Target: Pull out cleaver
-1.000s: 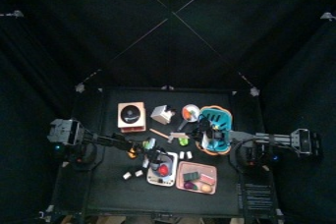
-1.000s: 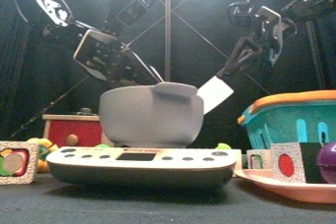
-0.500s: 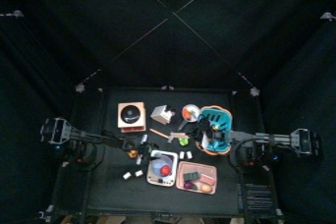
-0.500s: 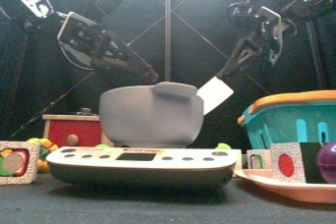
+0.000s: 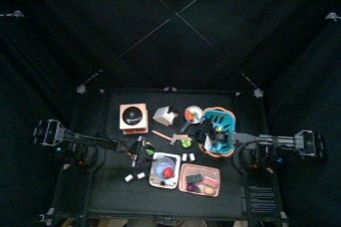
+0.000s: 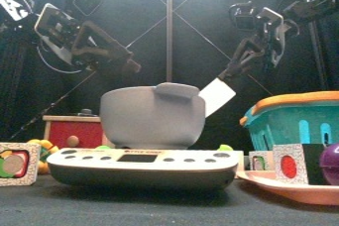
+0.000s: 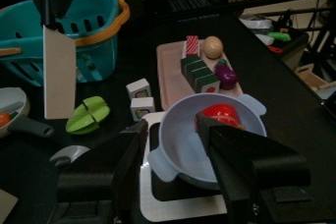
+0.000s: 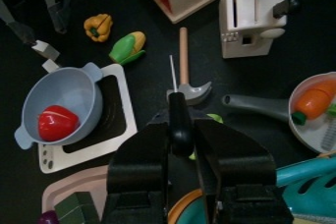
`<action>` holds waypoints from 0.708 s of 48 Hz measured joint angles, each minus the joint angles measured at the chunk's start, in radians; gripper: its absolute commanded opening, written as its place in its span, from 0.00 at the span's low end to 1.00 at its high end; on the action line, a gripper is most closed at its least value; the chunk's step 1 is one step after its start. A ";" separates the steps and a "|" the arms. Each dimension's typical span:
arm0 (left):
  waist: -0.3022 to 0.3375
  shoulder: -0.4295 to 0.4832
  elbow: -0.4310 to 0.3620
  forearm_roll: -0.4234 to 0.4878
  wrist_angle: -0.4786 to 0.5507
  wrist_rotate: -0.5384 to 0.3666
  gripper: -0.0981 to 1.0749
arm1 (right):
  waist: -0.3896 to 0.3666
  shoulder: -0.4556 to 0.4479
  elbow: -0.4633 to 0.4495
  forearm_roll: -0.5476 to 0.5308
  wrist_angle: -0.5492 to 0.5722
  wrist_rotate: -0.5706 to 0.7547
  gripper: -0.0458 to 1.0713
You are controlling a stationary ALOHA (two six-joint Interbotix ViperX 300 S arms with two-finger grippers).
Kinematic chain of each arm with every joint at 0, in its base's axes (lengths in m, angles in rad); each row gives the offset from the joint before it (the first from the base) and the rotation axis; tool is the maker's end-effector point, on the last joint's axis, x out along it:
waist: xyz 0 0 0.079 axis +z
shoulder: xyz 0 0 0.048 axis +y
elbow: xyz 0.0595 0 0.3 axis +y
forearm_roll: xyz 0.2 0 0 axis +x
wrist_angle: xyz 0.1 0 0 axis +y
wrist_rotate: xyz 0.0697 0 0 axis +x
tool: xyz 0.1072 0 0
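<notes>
Up front on the bench [image 6: 159, 210] sits one white toy stove [image 6: 143, 167] carrying one grey colander-style bowl [image 6: 150, 114], and the left wrist view shows a single red bell pepper [image 7: 221, 117] inside that bowl. Front left, one small picture cube [image 6: 18, 163]; behind it one wooden red-fronted box [image 6: 69, 129]. Front right, one pink tray [image 6: 299, 183] with a purple piece on it, then one teal basket [image 6: 299, 117] with an orange rim just behind. The cleaver [image 6: 219, 92] hangs in the air beyond the bowl, blade down, clear of everything under it, clamped by its dark handle in the right gripper [image 6: 252, 47]; the right wrist view looks straight down the dark handle pinched between its jaws. Below it lie one wooden-handled toy hammer, one yellow pepper [image 8: 97, 24], one green-and-yellow piece [image 8: 128, 46] and one white knife block [image 8: 254, 4]. High on the left, the left gripper [image 6: 117, 54] hangs released, jaws spread wide, grasping nothing, well apart from the cleaver.
</notes>
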 measured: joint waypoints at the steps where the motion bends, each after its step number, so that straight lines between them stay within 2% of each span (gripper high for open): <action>1: 0.000 0.000 0.000 0.000 0.000 0.000 0.79 | 0.000 0.000 0.000 0.000 0.000 0.002 0.49; 21: -0.003 0.002 0.014 -0.003 -0.002 0.000 0.79 | 0.002 0.000 0.002 0.000 -0.005 0.000 0.49; 34: -0.003 0.002 0.037 -0.029 0.000 -0.002 0.79 | 0.006 0.005 0.002 -0.038 -0.092 -0.006 0.49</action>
